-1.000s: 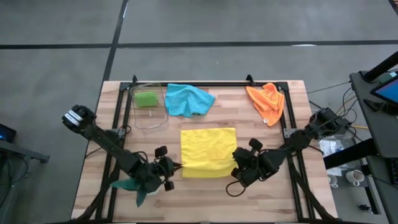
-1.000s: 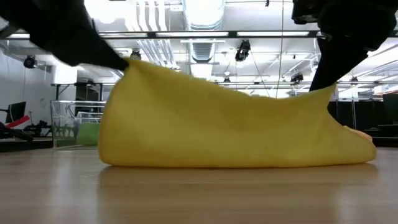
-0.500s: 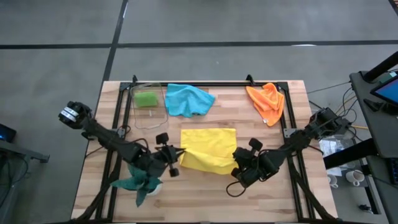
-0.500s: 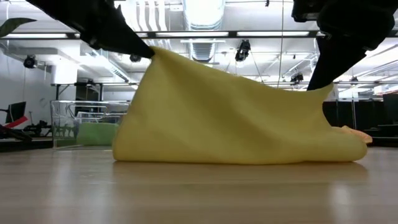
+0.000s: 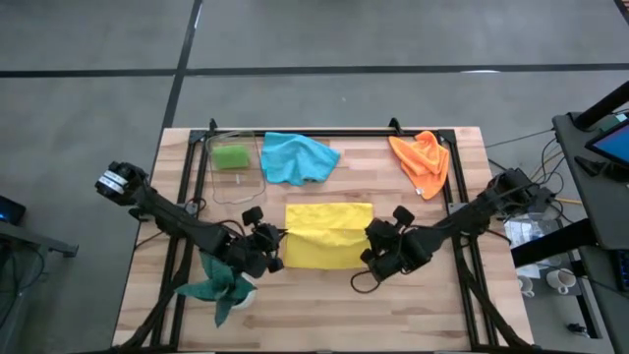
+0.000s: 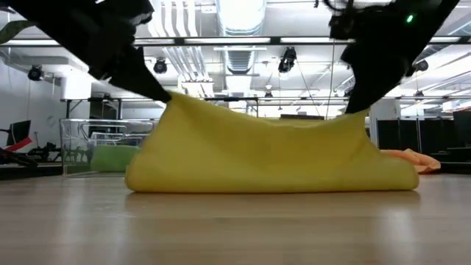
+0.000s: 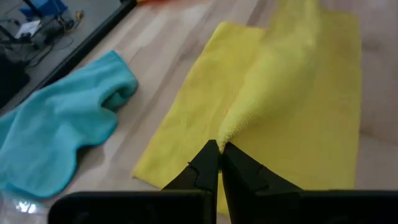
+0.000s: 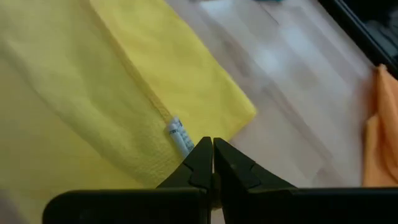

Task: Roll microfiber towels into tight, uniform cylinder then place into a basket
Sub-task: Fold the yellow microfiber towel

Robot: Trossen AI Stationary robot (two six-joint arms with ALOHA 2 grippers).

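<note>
Yellow towel lies mid-table, its near edge lifted: left gripper pinches one near corner, right gripper the other, fingers closed on cloth. The basket, far left, seemingly holds the green towel.

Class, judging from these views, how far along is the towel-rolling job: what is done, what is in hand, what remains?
Done: the green towel already sits in the basket. In hand: the left gripper and right gripper each pinch a near corner of the yellow towel, folding it over. Left: rolling it, plus the blue towel and orange towel, both crumpled.
</note>
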